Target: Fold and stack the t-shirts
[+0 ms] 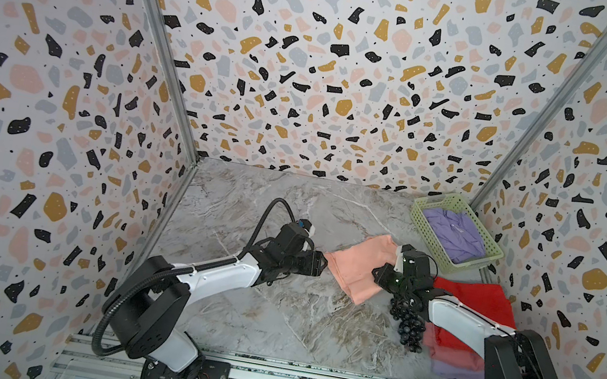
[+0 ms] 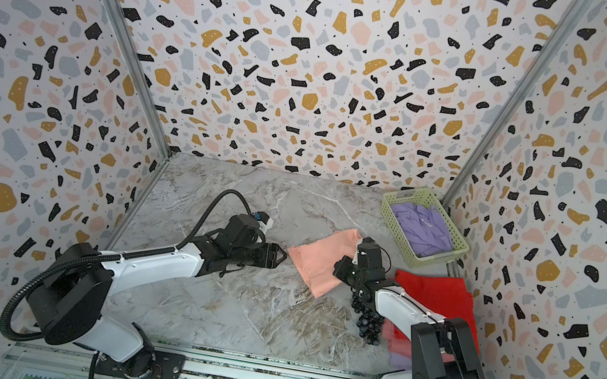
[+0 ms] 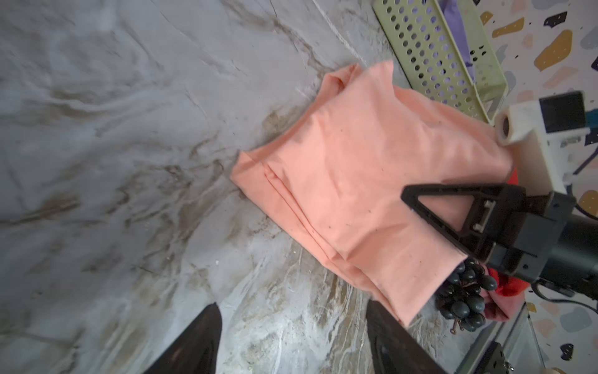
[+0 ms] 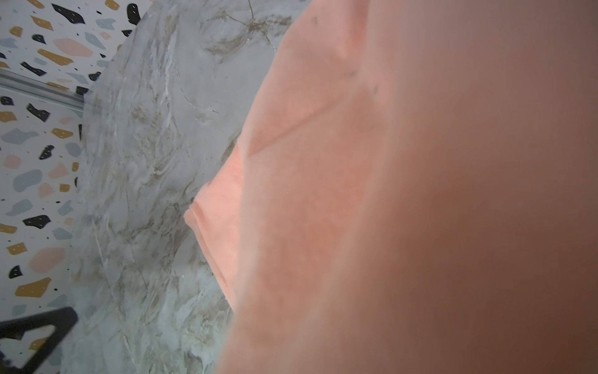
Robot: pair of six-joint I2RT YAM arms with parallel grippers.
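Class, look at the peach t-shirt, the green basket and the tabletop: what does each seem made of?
The peach t-shirt: soft matte knit, likely cotton; it creases and folds in layers. The basket: rigid pale green plastic, smooth, with moulded round holes. The tabletop: grey veined marble look, smooth; possibly a printed laminate.

the basket [image 1: 423, 228] is pale green, perforated; inside it a lavender tee [image 1: 454, 234]. near the basket: plain peach tee [image 1: 355, 267], bright red tee [image 1: 480, 302], blackish grapes [image 1: 406, 327]. under the basket, grey-brown veined marble table [image 1: 270, 319].
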